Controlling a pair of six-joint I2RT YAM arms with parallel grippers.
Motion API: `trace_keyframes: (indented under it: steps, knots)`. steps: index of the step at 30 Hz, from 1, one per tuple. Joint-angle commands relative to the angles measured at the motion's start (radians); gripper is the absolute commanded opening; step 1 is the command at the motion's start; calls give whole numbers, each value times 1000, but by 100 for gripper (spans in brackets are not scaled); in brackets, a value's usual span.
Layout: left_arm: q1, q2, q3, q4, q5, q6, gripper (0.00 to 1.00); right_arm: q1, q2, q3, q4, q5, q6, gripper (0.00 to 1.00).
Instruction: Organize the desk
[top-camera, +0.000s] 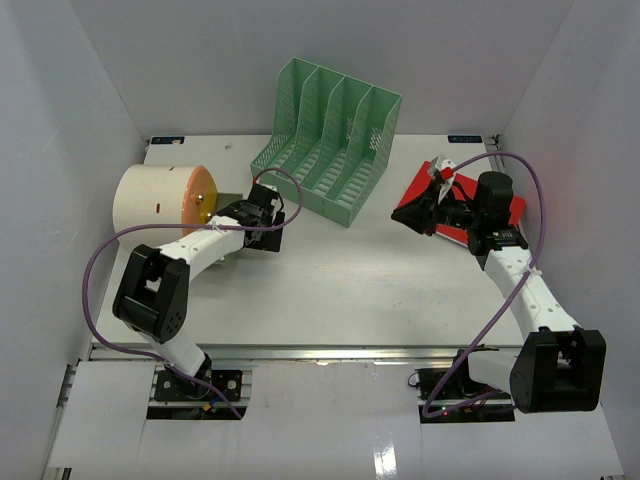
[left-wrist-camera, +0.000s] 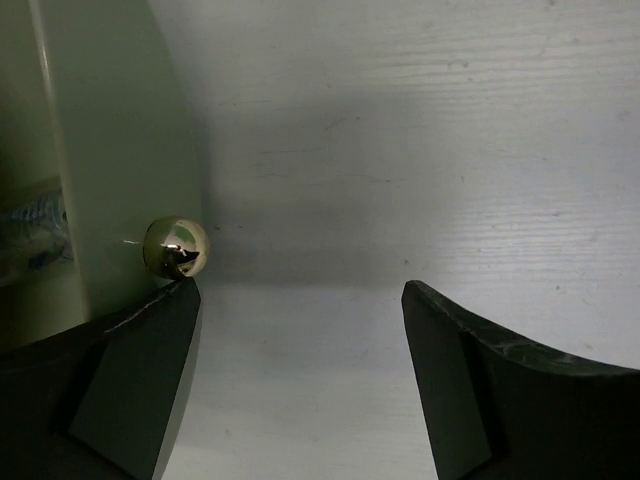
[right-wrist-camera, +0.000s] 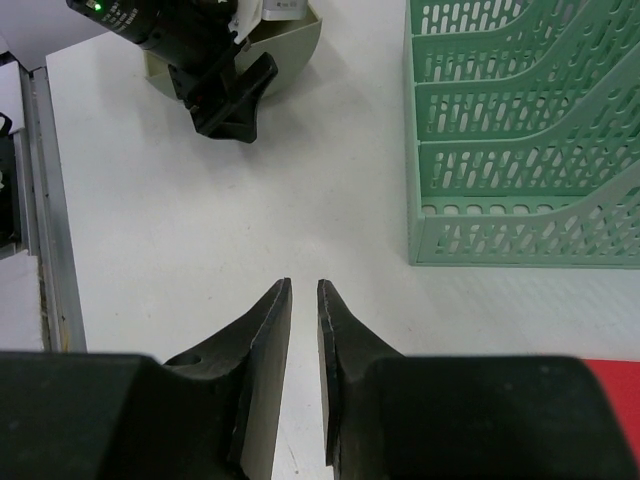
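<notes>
The white desk (top-camera: 330, 290) carries a green slotted file organizer (top-camera: 330, 135) at the back middle. A red flat book (top-camera: 512, 210) lies at the right. A cream cylinder with an orange end (top-camera: 150, 200) lies at the left. My left gripper (top-camera: 268, 215) is open and empty, low over the desk beside the cylinder. In the left wrist view (left-wrist-camera: 300, 300) its left finger sits just under a gold ball knob (left-wrist-camera: 175, 247) on a pale panel. My right gripper (top-camera: 412, 210) is over the red book's left corner, with its jaws almost together and nothing between them (right-wrist-camera: 304, 285).
White walls close in the desk at the left, back and right. A silver rail (top-camera: 320, 352) runs along the front edge. The organizer (right-wrist-camera: 520, 130) stands to the left ahead of my right gripper. The left arm (right-wrist-camera: 215, 60) is farther left.
</notes>
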Motion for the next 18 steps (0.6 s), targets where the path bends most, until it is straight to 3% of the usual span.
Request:
trace_keyframes:
  steps: [1, 18]
  knots:
    - [33, -7, 43, -16, -138, 49, 98, -21, 5, 4, 39, -61, 3, 23]
    - [79, 14, 44, 1, -332, 71, 98, -73, 0, -11, 86, -99, 62, 24]
